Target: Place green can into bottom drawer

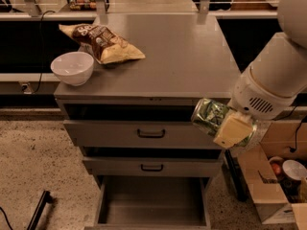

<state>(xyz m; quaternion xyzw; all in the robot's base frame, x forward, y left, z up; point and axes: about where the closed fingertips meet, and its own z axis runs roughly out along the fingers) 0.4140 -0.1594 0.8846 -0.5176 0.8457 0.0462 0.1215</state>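
The green can (209,116) is held on its side in my gripper (229,128), in the air off the front right corner of the cabinet top, a little higher than the top. The pale gripper fingers (232,130) are shut on the can's right part and hide it. The bottom drawer (152,201) is pulled open at the foot of the cabinet, its grey floor bare; it lies below and to the left of the can.
A white bowl (72,67) and a brown-and-yellow chip bag (102,42) sit on the left of the grey cabinet top (187,56). Two shut drawer fronts with black handles (151,133) lie above the open drawer. A cardboard box (273,181) with items stands on the floor at right.
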